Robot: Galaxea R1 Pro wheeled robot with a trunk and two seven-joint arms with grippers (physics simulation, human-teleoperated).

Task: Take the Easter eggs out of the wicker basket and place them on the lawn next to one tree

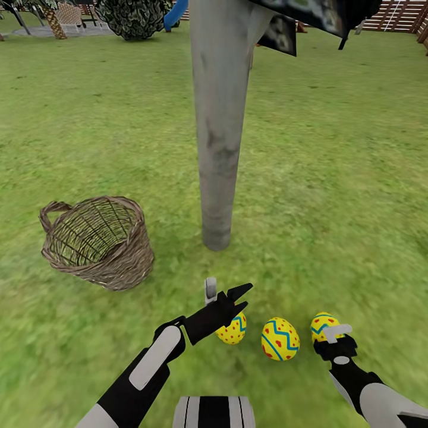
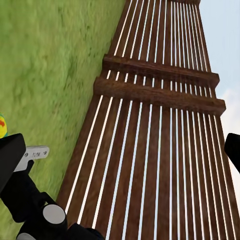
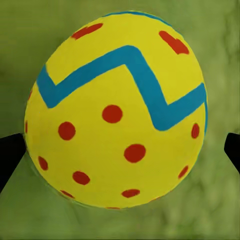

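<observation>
Head view, left of centre: wicker basket [image 1: 98, 241] on the lawn [image 1: 333, 178], tilted slightly, holding nothing but its own woven twigs, one loop handle at its upper left rim. Centre of frame: pale grey tree [image 1: 219, 125] trunk rising from the grass to the top edge, dark leaf clusters at upper right. Low in the frame, just below the trunk's foot: three Easter eggs in a row on the grass, left egg [image 1: 233, 330], middle egg [image 1: 280, 339], right egg [image 1: 324, 326], all outside the basket and near the trunk. Left gripper [image 1: 242, 298] hovering just above the left egg, black fingers spread, pinching nothing. Right gripper [image 1: 333, 333] at lower right, directly over the right egg and partly covering it. Right wrist view, not matched by the head view's detail: right egg [image 3: 116, 110] seen close, yellow with red dots and a blue zigzag band, grass behind, dark fingertips [image 3: 11, 157] at both frame edges, wide apart, one seemingly touching the shell; grip cannot be told. Left wrist view, beyond the head view's reach: tall brown slatted fence [image 2: 155, 135] beside grass, sliver of an egg at the left edge, right gripper [image 2: 30, 165] at lower left, sky at far right.
</observation>
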